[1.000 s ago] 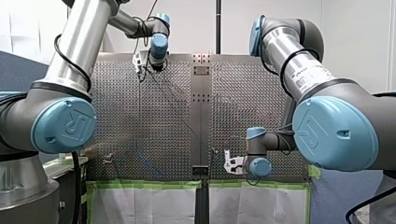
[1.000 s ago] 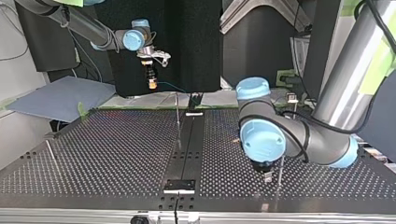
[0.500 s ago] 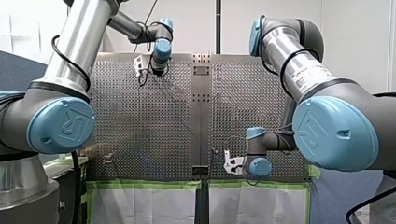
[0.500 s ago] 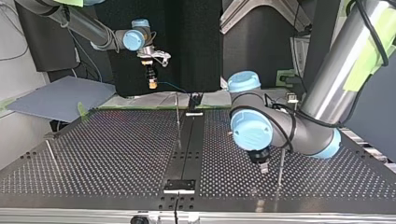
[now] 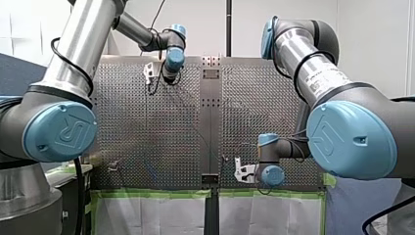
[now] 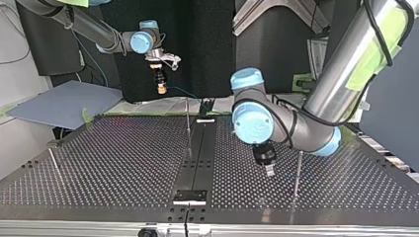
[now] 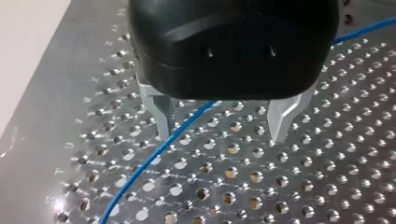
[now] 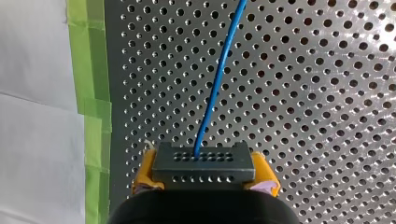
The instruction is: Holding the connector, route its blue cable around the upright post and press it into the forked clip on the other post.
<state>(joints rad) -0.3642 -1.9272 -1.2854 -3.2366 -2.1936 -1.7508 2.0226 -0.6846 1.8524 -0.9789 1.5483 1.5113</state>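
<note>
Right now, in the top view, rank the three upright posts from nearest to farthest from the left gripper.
1. Post at the view's right, beside the left gripper.
2. Middle post, by the centre strip.
3. Post at the view's left edge.

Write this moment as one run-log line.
right gripper: shut on connector | left gripper: open above table | blue cable: runs under left gripper, ungripped

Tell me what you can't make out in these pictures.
Forked clip: top view's posts are too thin to show which carries it.
Blue cable: left wrist view, the body of my left hand hides a stretch.
Connector: right wrist view, my right hand hides its near end.
</note>
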